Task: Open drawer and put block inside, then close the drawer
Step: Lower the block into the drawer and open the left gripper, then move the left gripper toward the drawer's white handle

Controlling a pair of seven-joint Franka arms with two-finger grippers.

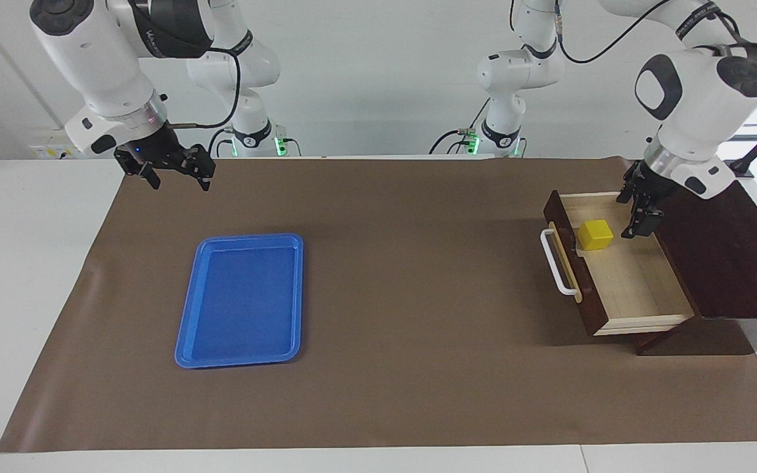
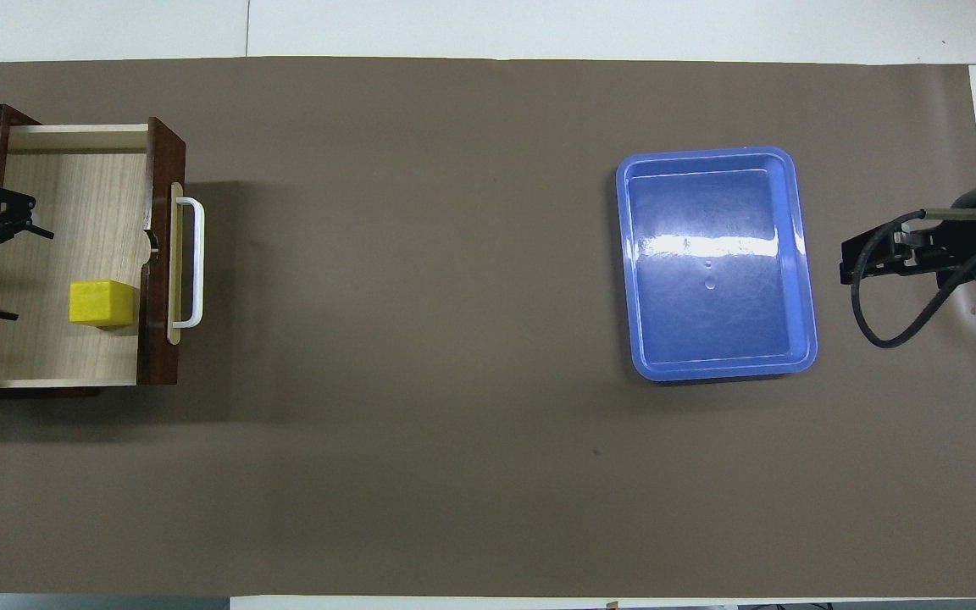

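The drawer of the dark wooden box stands pulled out at the left arm's end of the table, its white handle facing the table's middle. The yellow block rests on the drawer's pale floor, close to the drawer's front panel. My left gripper hangs open above the drawer's inner end by the box, clear of the block and holding nothing. My right gripper waits open and empty in the air over the right arm's end of the table.
A blue plastic tray with nothing in it lies on the brown mat toward the right arm's end. White table surface borders the mat on all sides.
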